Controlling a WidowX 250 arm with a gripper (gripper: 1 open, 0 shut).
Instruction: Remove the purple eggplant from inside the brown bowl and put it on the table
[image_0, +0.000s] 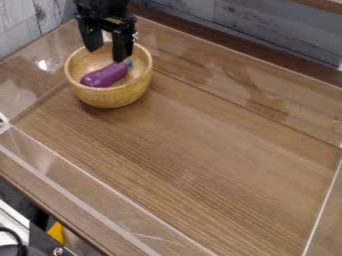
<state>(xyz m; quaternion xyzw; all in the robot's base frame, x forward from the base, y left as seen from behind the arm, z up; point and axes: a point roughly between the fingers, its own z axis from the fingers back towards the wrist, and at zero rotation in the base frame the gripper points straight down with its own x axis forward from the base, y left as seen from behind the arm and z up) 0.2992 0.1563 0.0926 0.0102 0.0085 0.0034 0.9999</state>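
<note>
I hold the gripper (106, 42) released over the bowl (110, 92); next I lower onto the eggplant (107, 73) and clench.

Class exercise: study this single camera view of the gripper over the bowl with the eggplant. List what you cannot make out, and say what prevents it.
- Gripper: its fingertips reach down into the bowl; contact with the eggplant is too small to judge.
- Bowl: the far rim is partly hidden behind the fingers.
- Arm above the gripper: cut off by the top edge.
- Table: its near corners are cut off by the picture's edges.
</note>
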